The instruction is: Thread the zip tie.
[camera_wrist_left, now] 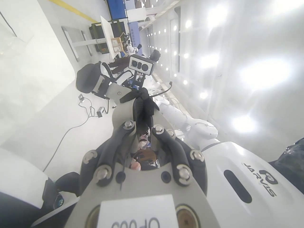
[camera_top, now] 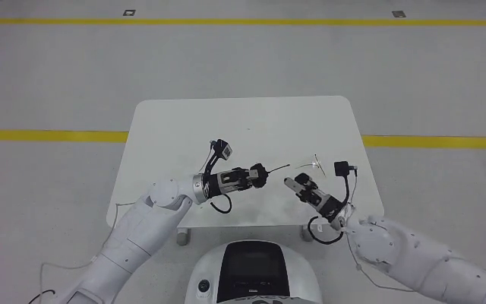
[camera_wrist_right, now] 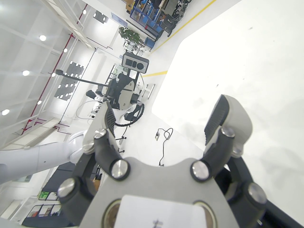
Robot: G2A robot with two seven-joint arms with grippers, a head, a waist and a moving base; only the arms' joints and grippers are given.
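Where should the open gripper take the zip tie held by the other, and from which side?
Probably its free end: the zip tie juts from the shut left gripper toward the right gripper. Approach from that side, open jaws straddling the strip.

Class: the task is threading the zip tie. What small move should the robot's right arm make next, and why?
Probably ease the open right tool toward the free end of the zip tie and close on it. The left tool is shut on the tie, the free end juts toward the right tool, and the right tool holds nothing.
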